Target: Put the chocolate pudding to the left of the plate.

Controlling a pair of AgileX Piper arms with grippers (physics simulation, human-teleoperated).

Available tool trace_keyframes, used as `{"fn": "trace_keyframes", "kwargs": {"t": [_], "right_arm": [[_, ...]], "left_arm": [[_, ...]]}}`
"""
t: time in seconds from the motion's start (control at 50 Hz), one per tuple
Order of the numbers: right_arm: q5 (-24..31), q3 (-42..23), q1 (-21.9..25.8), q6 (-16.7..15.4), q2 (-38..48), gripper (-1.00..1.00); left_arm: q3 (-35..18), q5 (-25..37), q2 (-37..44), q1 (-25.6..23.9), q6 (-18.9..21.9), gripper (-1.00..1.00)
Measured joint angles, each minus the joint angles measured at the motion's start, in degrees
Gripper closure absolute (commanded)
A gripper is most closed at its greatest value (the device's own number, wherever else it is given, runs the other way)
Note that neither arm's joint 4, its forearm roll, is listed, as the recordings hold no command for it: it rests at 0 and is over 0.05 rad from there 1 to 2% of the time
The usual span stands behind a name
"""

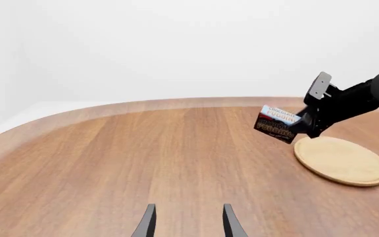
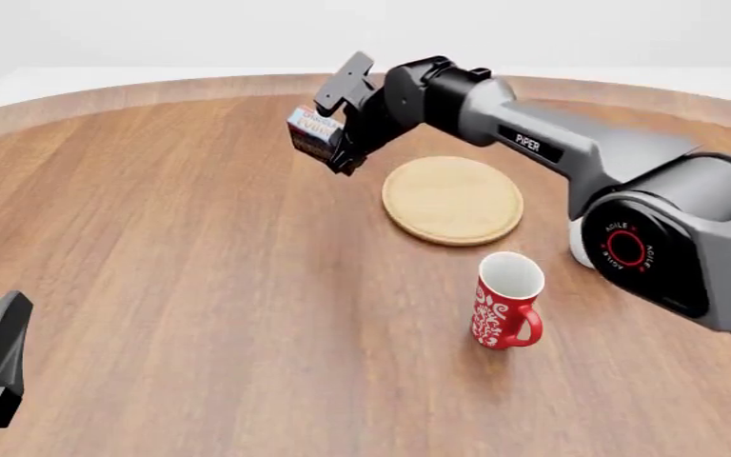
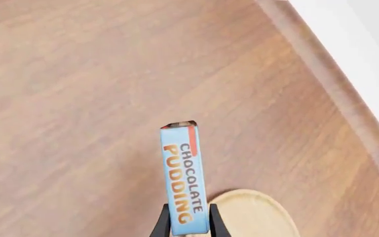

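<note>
My right gripper (image 2: 336, 150) is shut on the chocolate pudding (image 2: 313, 130), a small box with a light blue top and dark brown sides, held above the table just left of the plate (image 2: 452, 199). The right wrist view shows the chocolate pudding (image 3: 184, 185) pinched between the two fingers, with the plate's rim (image 3: 262, 212) beneath. From the left wrist, the chocolate pudding (image 1: 276, 123) hangs tilted beside the plate (image 1: 341, 160). My left gripper (image 1: 187, 224) is open and empty, low over the near left of the table.
A red patterned mug (image 2: 506, 301) stands upright in front of the plate. A bit of a white mug (image 2: 578, 246) peeks out behind the right arm's base. The table's curved far edge (image 2: 149, 88) lies beyond the held box.
</note>
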Motion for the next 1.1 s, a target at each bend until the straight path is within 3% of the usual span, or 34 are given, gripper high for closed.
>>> {"fn": "trace_keyframes", "kwargs": {"t": [0.48, 1.1], "right_arm": [[8.4, -12.3, -1.5, -1.2, 9.1, 1.00], [12.1, -13.3, -1.3, -2.8, 11.1, 1.00]], "left_arm": [[0.0, 0.0, 0.0, 0.0, 0.0, -1.00], [0.0, 0.0, 0.0, 0.0, 0.0, -1.00]]}}
